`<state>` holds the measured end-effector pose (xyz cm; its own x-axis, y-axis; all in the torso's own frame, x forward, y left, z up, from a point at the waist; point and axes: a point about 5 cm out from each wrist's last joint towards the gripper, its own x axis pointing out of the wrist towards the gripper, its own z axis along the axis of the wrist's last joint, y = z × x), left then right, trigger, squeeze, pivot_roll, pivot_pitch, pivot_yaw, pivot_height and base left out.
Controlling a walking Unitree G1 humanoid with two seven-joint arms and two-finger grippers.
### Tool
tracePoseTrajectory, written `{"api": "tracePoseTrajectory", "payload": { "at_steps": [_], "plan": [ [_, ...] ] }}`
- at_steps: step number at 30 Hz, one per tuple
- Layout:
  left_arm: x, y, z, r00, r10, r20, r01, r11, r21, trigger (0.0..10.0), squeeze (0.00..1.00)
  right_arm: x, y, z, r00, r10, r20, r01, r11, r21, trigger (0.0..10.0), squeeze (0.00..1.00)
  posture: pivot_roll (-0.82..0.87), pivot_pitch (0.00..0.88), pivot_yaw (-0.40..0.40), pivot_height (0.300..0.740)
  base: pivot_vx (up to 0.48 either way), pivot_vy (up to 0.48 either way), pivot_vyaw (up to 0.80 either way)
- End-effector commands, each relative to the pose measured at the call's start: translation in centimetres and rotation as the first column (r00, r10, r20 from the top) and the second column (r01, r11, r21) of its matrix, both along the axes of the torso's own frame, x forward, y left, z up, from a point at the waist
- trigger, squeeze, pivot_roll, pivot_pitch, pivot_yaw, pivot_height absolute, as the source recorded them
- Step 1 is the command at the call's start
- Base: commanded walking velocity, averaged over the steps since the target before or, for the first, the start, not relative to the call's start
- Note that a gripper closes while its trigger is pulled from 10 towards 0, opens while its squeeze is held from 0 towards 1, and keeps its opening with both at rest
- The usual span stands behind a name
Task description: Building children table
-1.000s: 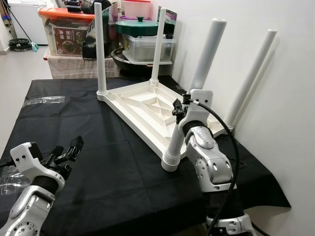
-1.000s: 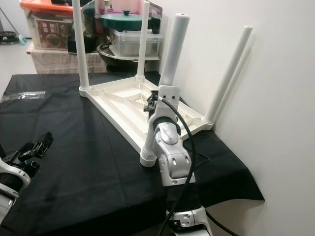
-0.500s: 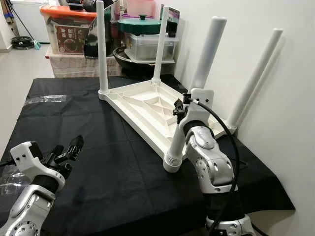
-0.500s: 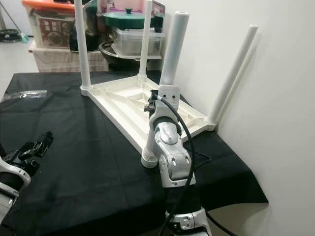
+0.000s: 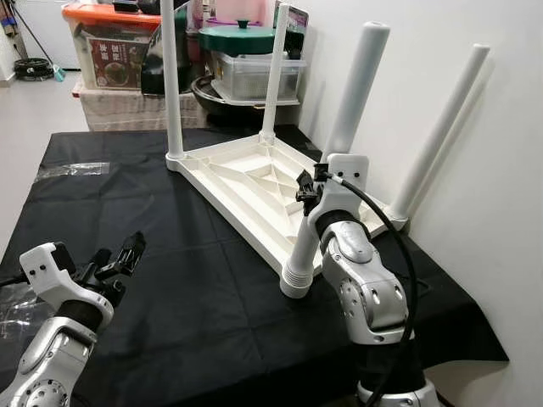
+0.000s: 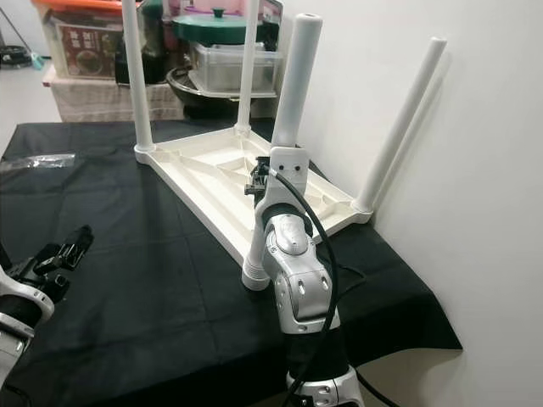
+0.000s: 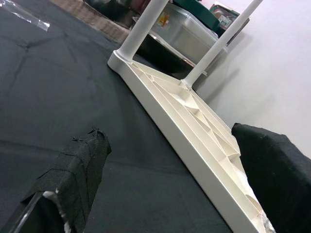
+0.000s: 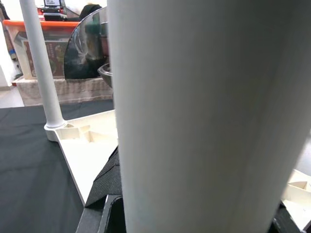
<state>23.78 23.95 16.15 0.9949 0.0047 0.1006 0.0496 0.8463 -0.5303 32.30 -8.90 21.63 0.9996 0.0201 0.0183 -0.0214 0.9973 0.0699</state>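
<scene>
A white children's table (image 5: 246, 182) lies upside down on the black cloth (image 5: 170, 246), its four white legs pointing up. My right gripper (image 5: 307, 191) is shut on the near leg (image 5: 356, 85), about a third of the way up from its ribbed base. In the right wrist view that leg (image 8: 204, 116) stands between the black fingers (image 8: 104, 189). My left gripper (image 5: 119, 259) hovers open over the cloth at the front left, well away from the table. Its taped fingers (image 7: 82, 170) are spread wide and hold nothing.
The far right leg (image 5: 441, 127) leans close to the white wall (image 5: 501, 254). Behind the cloth stand an orange-lidded box (image 5: 106, 42), a green-lidded pot (image 5: 242, 38) and a clear container (image 5: 254, 76). A clear plastic bag (image 5: 72, 170) lies at the cloth's left.
The whole picture has shifted slightly, so the camera moved. My right gripper stays on the near leg and the left gripper stays open in place.
</scene>
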Motion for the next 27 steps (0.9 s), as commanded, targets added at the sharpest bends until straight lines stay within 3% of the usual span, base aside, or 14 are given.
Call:
{"api": "tracePoseTrajectory", "payload": {
  "at_steps": [1,27],
  "plan": [
    [0.2,-0.3,-0.3,1.000,-0.010,-0.009,0.010,1.000,-0.002,10.0,0.00,-0.1,-0.9,-4.3,0.978,-0.039,-0.204,0.028,0.998,-0.053,10.0,0.00,-0.02,0.000,-0.095,0.740,0.000,0.000,0.00],
    [0.4,-0.3,-0.2,1.000,-0.014,-0.006,0.014,1.000,-0.001,10.0,0.00,-0.4,-0.5,-2.8,0.989,-0.004,-0.151,-0.004,0.998,-0.057,10.0,0.00,-0.02,0.000,-0.094,0.740,0.000,0.000,0.00]
  ]
}}
